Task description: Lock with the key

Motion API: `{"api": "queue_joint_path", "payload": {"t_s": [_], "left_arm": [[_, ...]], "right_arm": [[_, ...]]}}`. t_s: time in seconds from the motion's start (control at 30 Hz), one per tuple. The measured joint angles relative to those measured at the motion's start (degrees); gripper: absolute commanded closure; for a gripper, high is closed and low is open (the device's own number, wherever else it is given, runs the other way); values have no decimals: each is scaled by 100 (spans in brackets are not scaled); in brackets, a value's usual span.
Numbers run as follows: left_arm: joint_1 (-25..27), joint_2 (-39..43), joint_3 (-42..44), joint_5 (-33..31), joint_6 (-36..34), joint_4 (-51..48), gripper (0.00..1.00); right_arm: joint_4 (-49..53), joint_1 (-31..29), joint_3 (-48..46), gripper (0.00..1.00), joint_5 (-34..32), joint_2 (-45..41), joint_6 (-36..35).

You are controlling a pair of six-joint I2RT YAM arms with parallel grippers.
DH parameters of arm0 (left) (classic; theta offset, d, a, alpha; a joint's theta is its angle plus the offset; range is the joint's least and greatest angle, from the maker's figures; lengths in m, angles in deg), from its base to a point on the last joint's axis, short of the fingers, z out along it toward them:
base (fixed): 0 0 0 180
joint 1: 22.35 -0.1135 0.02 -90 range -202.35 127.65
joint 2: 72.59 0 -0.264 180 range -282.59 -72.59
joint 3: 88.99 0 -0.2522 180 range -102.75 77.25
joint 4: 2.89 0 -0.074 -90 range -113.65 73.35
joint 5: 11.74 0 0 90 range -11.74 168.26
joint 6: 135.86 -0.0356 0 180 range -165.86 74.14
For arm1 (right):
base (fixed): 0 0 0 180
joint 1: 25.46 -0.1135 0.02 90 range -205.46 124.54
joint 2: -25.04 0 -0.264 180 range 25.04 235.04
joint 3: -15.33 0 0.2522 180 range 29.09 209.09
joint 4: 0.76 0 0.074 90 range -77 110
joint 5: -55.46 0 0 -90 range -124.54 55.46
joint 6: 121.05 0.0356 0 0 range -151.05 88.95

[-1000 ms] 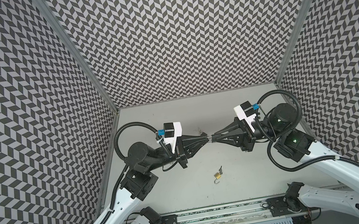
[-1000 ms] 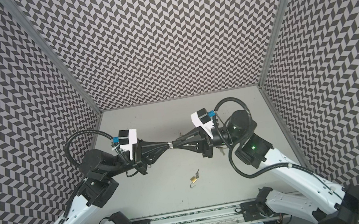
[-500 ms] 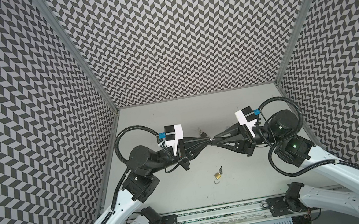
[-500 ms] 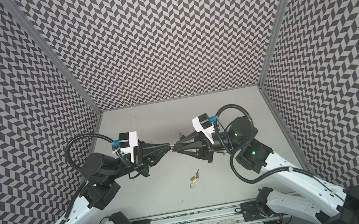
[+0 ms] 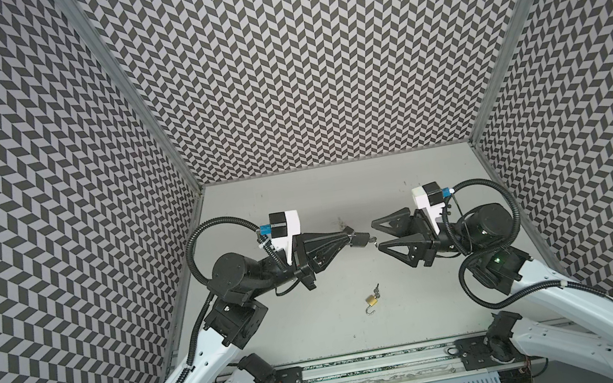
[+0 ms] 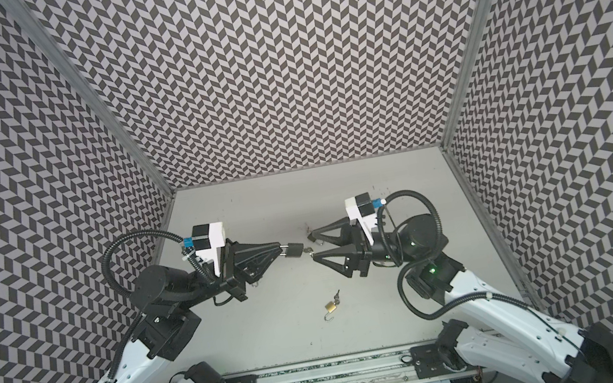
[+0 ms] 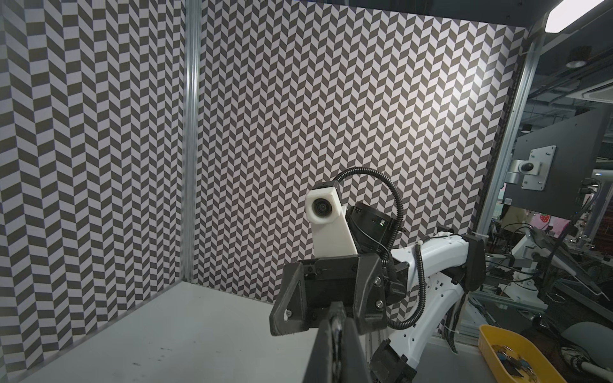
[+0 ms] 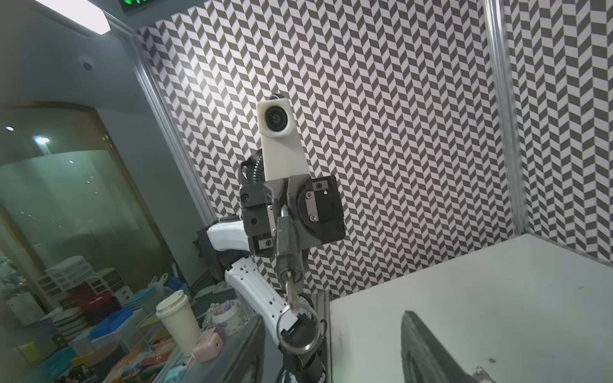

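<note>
— Since a second ago the right fingers [image 5: 386, 222] have let go of the key [image 5: 373, 239] and spread wide. Back then they were pinched shut on it.

— Where is the key now?

— Stuck in the keyhole of the dark padlock [image 5: 362, 239], at the end facing the right arm. In the right wrist view a key ring [image 8: 298, 331] hangs from it.

— And the padlock itself?

— Up in the air between the two arms, above the middle of the surface [image 5: 298, 202]. The left fingers [image 5: 349, 236] are closed tight on its shackle end; both top views show that. Whether the shackle is clicked home I cannot tell, because the fingers cover it.

— How near are the right fingers?

— Just beside the key, one tip to either side of its line, touching nothing and holding nothing.

— Anything else?

— A small brass padlock [image 5: 372, 299] lies on the surface, nearer the front edge. Its shackle is swung open and a small key [image 5: 375, 288] sits at its body. Both arms are well apart from it.
</note>
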Motion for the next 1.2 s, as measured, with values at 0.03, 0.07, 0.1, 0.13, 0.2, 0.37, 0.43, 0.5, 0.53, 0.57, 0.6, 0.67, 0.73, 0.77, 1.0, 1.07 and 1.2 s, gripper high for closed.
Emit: {"api": "queue_joint_path", "payload": {"t_s": [0.03,0.07,0.1,0.13,0.2,0.37,0.43,0.5,0.53,0.57,0.6,0.67,0.73,0.77,1.0,1.07,1.2], "left_arm": [[-11,0,9,13,37,15,100],[-17,0,22,22,63,35,100],[-24,0,33,26,81,48,100],[-24,0,44,33,103,61,100],[-35,0,68,57,140,79,100],[-37,-52,70,144,203,155,100],[-37,-72,76,166,219,186,100],[-37,-90,79,192,229,201,100],[-37,-103,79,205,238,223,100],[-37,-111,79,221,245,232,100],[-37,-118,79,243,245,243,100],[-37,-136,79,278,249,269,100],[-37,-142,79,299,251,271,100],[-37,-142,79,306,256,273,100],[-37,-157,79,321,280,313,100],[-37,-157,79,319,289,313,100],[-52,-186,79,304,291,304,100]], "right_arm": [[-221,-2,-26,41,81,74,160],[-376,-2,-39,42,155,131,284],[-483,-2,-39,42,223,170,376],[-588,-2,-39,43,282,203,461],[-734,-2,-37,45,369,227,560],[-918,-2,-28,55,476,229,699],[-951,-2,-26,58,496,232,748],[-966,-2,-26,60,503,238,750],[-970,-2,-24,63,505,249,750],[-973,-2,-20,65,509,264,745],[-973,-2,-13,66,511,280,754],[-970,-2,-11,68,516,310,752],[-970,-2,-9,69,518,321,756],[-973,-2,-7,70,520,328,756],[-973,-2,7,84,573,350,769],[-970,-2,7,87,590,350,750],[-960,-2,7,100,603,345,702]]}}
